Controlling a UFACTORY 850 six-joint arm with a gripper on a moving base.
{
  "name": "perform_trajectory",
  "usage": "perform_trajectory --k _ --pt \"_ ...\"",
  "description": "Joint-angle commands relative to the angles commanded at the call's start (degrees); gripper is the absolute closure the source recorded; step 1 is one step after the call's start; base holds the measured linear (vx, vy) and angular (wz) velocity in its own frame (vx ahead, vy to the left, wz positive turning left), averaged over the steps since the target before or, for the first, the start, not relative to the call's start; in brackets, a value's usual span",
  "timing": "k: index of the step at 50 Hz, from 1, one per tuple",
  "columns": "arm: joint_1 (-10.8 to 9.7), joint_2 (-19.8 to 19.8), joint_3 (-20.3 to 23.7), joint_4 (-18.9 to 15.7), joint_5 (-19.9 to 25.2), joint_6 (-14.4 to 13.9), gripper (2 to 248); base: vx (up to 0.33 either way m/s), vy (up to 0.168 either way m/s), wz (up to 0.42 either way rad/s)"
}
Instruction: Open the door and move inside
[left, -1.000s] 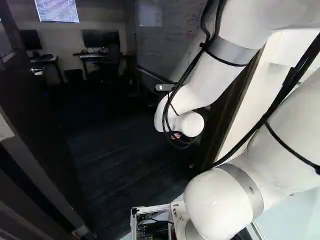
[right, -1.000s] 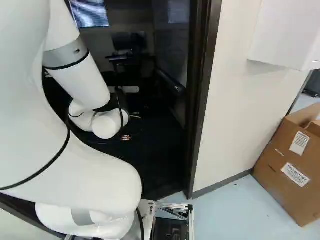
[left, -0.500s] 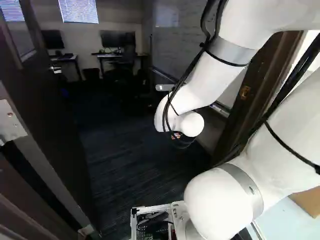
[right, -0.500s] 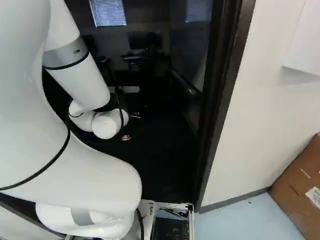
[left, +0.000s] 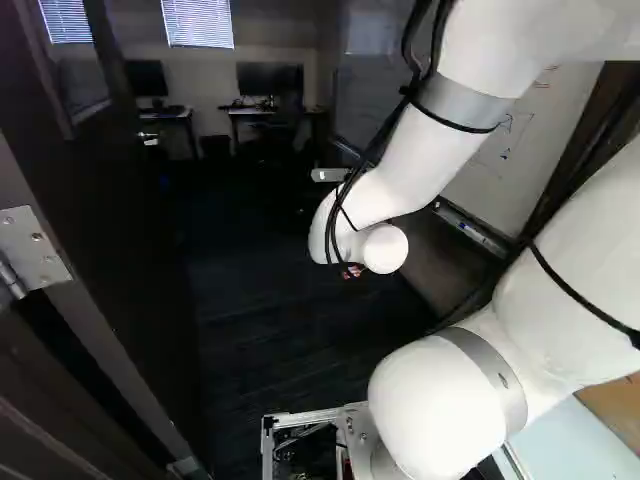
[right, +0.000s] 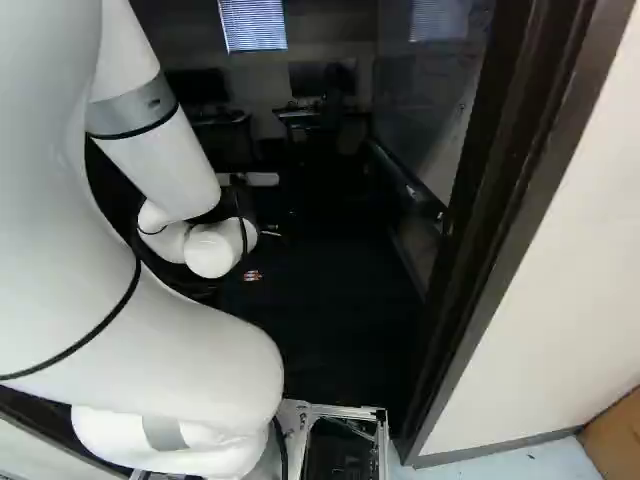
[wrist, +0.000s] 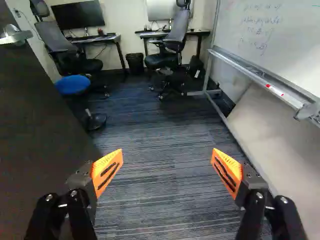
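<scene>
At the left of the left base view, the dark, flat-faced door stands open on its silver metal hinge; its silver lever handle shows at the far edge. Risk: a base drifting left could strike the panel, or the handle could snag the arm's black cables. Next, the black fingers with orange pads are spread wide above the dark striped carpet, holding nothing and with no visible contact. One faces the door side, the other the white whiteboard on its grey metal stand; a poorly centred advance could catch either. Further right, the dark door frame rises near the corner of the silver metal base frame. Contact there cannot be confirmed, but turning before the base is through would probably scrape it. Beyond it are the white wall and brown cardboard box.
</scene>
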Motion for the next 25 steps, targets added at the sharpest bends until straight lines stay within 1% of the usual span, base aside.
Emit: perform_trajectory --k 17,25 --pt "0.00 0.00 0.00 0.00 0.00 0.00 3 0.171 0.040 0.182" --pt "0.00 0.00 0.00 0.00 0.00 0.00 3 0.163 0.014 0.097"
